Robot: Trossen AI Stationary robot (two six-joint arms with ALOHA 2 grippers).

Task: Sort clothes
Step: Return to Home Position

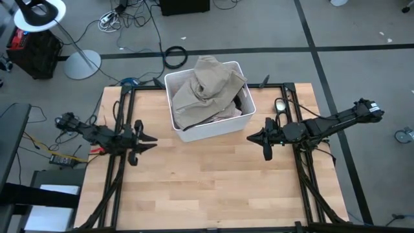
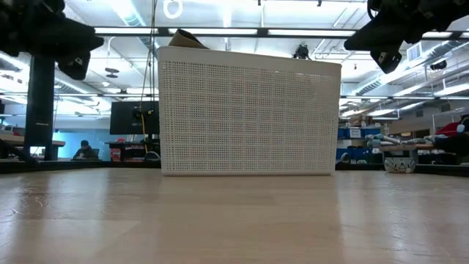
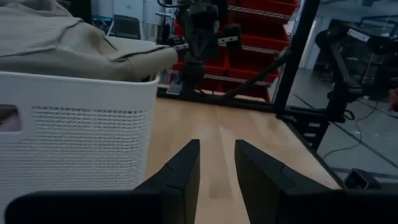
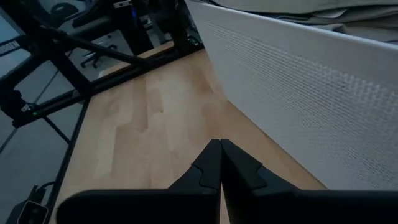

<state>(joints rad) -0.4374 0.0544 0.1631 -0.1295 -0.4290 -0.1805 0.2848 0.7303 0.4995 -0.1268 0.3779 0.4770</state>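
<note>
A large beige garment (image 1: 208,90) lies heaped on top in the white plastic bin (image 1: 217,129) at the table's far middle, spilling over its rim; it also shows in the left wrist view (image 3: 68,37). A dark garment (image 1: 240,102) shows under it at the bin's right side. A light pinkish garment shows beside the dark one. My left gripper (image 1: 152,141) hovers left of the bin, slightly open and empty (image 3: 216,163). My right gripper (image 1: 250,138) hovers right of the bin, shut and empty (image 4: 219,160).
The bin's perforated wall (image 2: 249,117) stands across the middle of the low view. Bare wooden tabletop (image 1: 207,188) lies between the bin and the near edge. Black frame rails (image 1: 119,116) run along the table's left and right sides.
</note>
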